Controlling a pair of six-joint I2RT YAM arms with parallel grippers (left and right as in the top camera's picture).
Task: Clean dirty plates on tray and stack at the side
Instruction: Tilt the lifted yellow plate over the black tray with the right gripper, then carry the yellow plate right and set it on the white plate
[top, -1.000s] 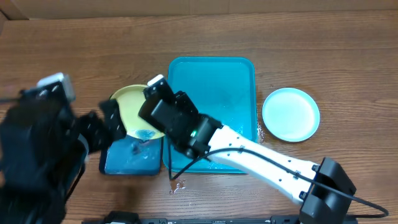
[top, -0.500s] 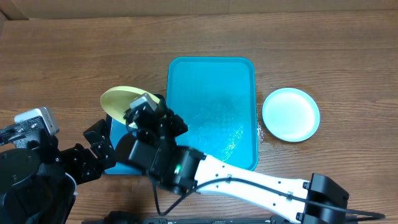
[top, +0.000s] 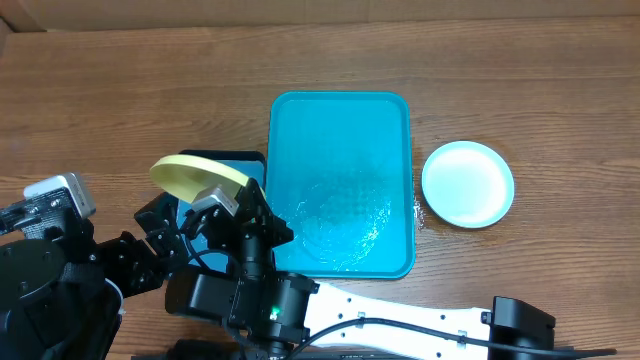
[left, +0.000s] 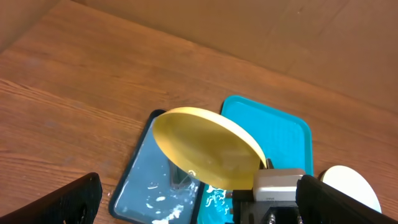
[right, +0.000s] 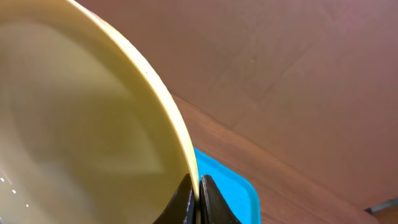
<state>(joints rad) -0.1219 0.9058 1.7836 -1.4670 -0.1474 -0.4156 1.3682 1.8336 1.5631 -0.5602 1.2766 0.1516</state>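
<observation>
Right wrist: yellow plate (right: 81, 124) cropped

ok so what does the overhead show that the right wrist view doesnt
Only the overhead: the pale plate lying right of the big teal tray, and the small tray on its left. Only the right wrist: a close look at the right tool pinched shut on the rim of the yellow plate. Both: the yellow plate held at a tilt, and at least a corner of the big teal tray.
</observation>
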